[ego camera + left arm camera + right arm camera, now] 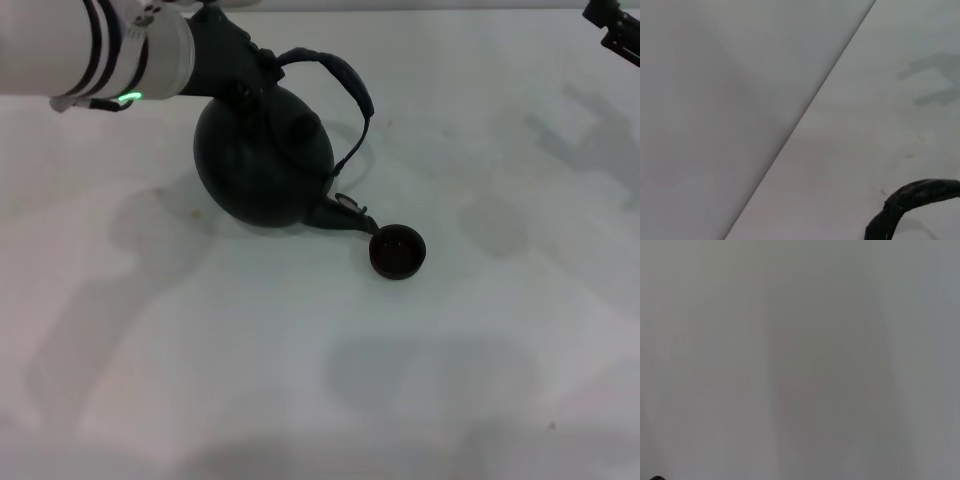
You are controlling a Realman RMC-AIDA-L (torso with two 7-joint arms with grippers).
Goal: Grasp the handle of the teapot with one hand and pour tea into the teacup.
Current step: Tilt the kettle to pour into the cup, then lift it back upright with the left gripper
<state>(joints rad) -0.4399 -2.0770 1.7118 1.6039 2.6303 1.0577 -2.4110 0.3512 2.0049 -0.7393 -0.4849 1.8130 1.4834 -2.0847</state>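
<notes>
pouring under way: left gripper (pixel 262 68) at the handle (pixel 345 85), fingers closed on it; teapot (pixel 262 160) tilted, spout over teacup (pixel 397 251). next: hold tilt, then level. right gripper (pixel 612 25) parked.

Left arm (pixel 90 50) comes in from the table's far left corner, white sleeve with dark bands and a green light on the wrist, and its black gripper (pixel 235 55) end points right. Right gripper (pixel 615 25) just pokes in at the far right corner.
</notes>
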